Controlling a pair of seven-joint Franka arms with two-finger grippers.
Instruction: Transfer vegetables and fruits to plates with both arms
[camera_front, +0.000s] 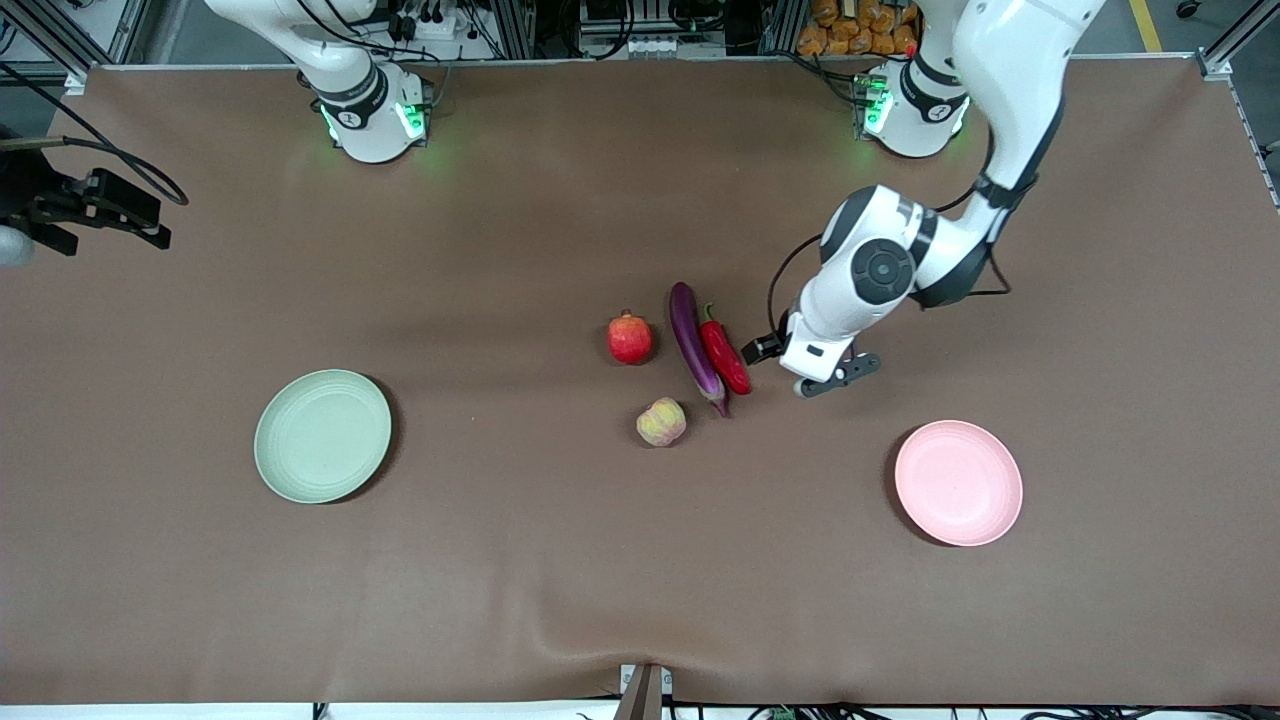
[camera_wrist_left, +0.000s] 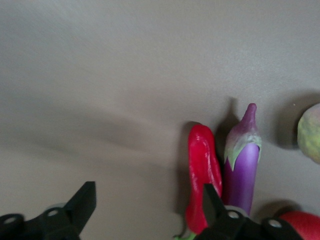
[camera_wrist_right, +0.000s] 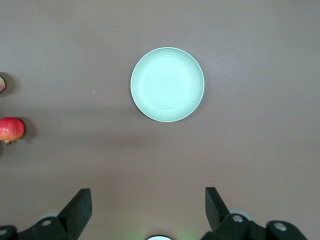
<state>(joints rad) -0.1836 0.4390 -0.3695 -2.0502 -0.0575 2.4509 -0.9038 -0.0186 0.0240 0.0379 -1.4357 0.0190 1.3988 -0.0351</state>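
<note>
Red chili pepper (camera_wrist_left: 202, 175) lay just inside one finger of my left jaws (camera_wrist_left: 150, 212), spread low to straddle it, while my right jaws (camera_wrist_right: 147, 210) waited, spread, above the counter (camera_front: 500, 600).

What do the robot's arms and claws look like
Both arms are glossy white with black joint bands; the left arm has a round grey-capped joint and black cables. Bases glow green. The left claw and right claw are small, black, two-fingered.

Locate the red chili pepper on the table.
In the front view the red chili pepper lies mid-table, touching the purple eggplant on its left-arm side, with the left tool right beside it.
</note>
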